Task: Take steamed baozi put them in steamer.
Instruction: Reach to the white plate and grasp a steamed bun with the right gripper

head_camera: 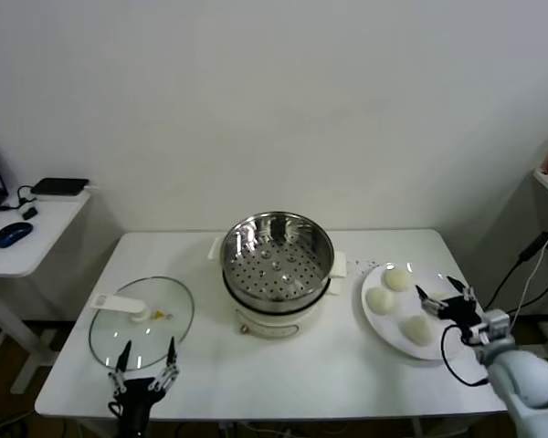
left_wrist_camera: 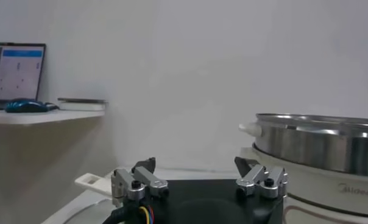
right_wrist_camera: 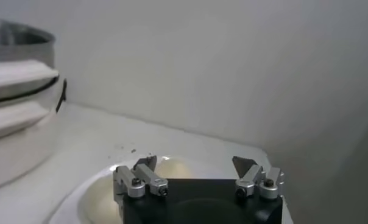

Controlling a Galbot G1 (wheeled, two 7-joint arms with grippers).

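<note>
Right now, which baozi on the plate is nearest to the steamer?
The baozi at the plate's left edge; the other two lie farther from the steamer.

1. A fourth baozi on the plate (head_camera: 390,336) lies mostly hidden behind the right hand (head_camera: 441,294).
2. The steamer (left_wrist_camera: 318,159) is cut off by the left wrist view's edge.
3. The glass lid's (head_camera: 142,321) near rim shows between the left hand's open fingers.
4. In the right wrist view, the baozi (right_wrist_camera: 175,168) are blurred and half-hidden behind the hand body.

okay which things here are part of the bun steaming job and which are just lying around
For the job: three baozi visible on the plate, the steamer, its glass lid, the open right gripper over the plate's right edge.

Lying about: mouse on the side desk, open left gripper near the lid.
</note>
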